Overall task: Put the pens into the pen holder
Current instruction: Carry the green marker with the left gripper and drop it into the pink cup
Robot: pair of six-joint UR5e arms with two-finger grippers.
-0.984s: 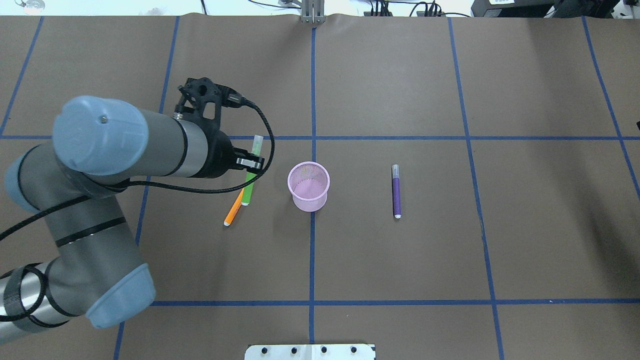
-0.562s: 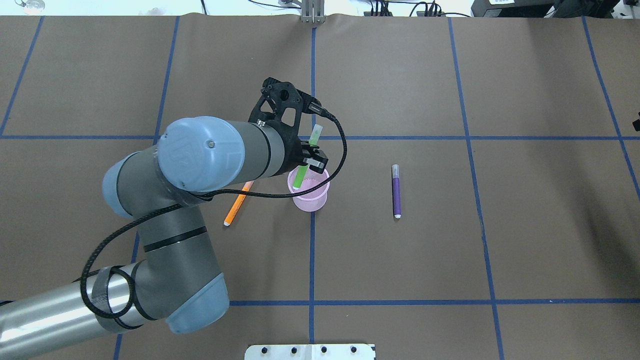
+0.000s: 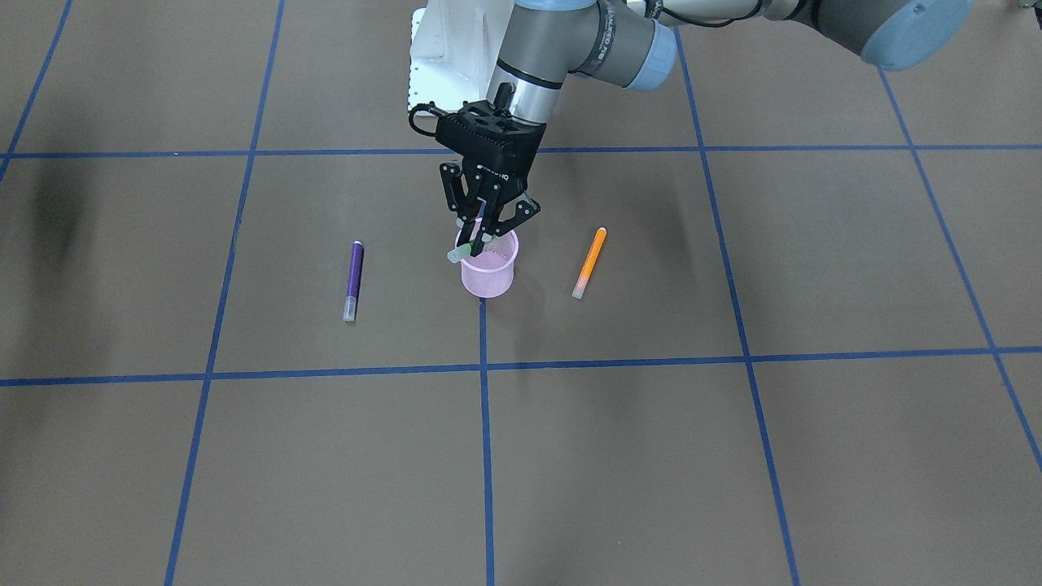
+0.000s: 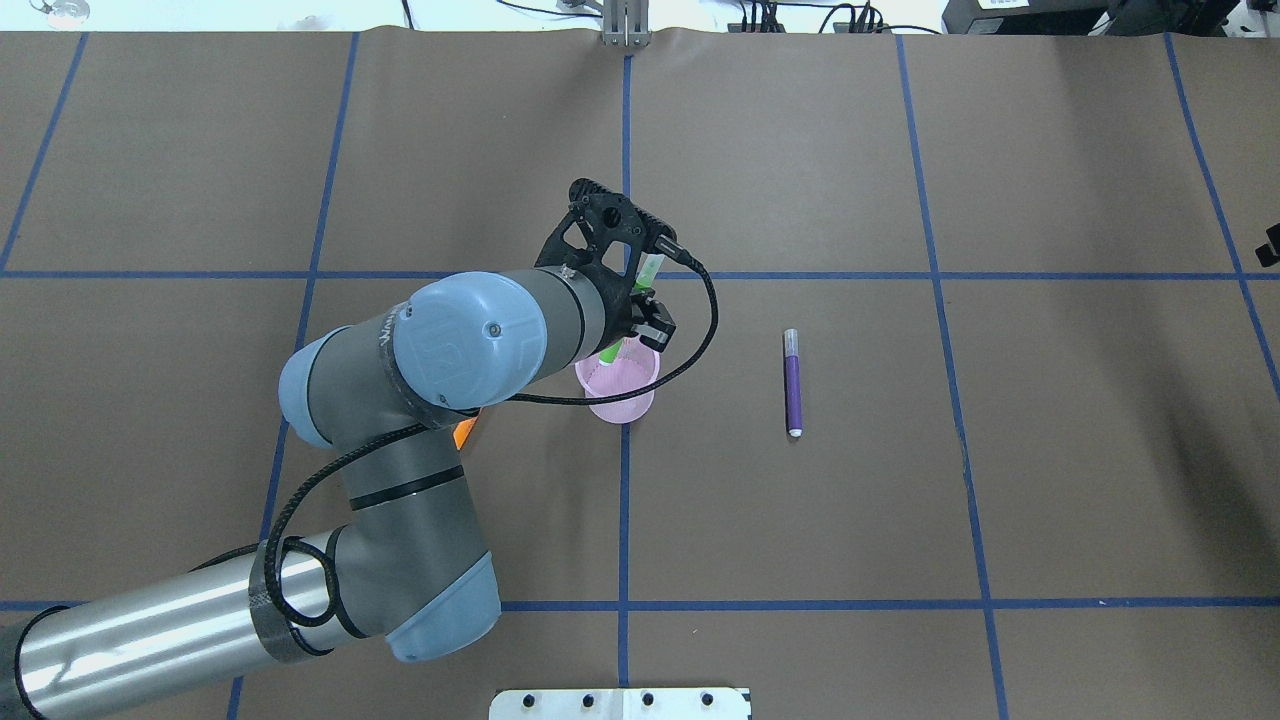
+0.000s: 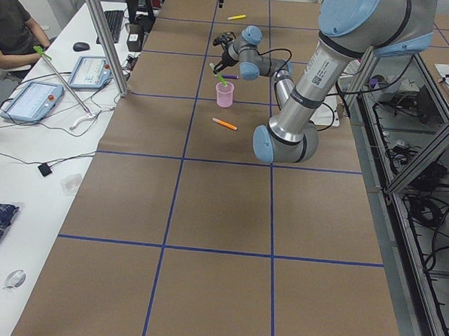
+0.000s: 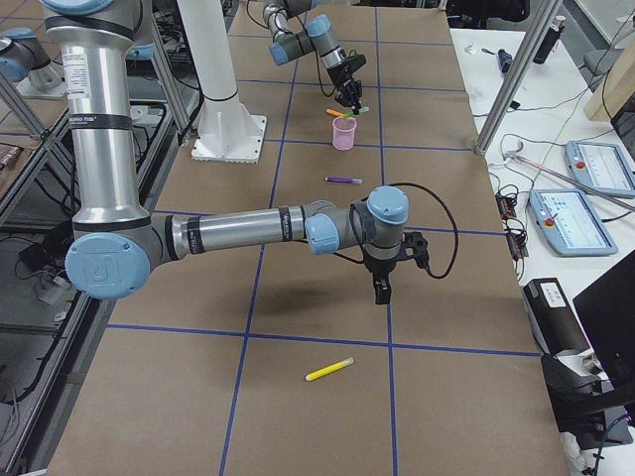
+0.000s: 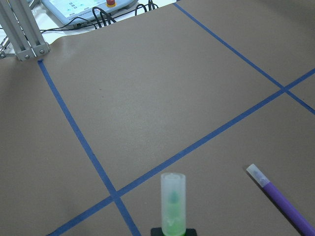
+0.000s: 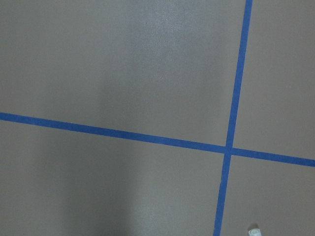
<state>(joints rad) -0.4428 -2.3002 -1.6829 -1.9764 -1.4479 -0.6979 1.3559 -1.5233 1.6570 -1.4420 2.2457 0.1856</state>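
Left tool (image 3: 487,232) clamps narrowly on the slim green pen (image 7: 173,204), which tilts with its lower end at the mouth of the round pink wire-mesh pen holder (image 3: 488,277). We find the purple pen (image 4: 793,385) and orange pen (image 3: 589,262) flat on the brown paper-covered table (image 3: 651,448). The right tool (image 6: 382,288) is empty above the table; we cannot tell whether it is open or closed.

We see bright, even overhead light; soft shadows smear the table (image 3: 733,407); side views perhaps slightly warped
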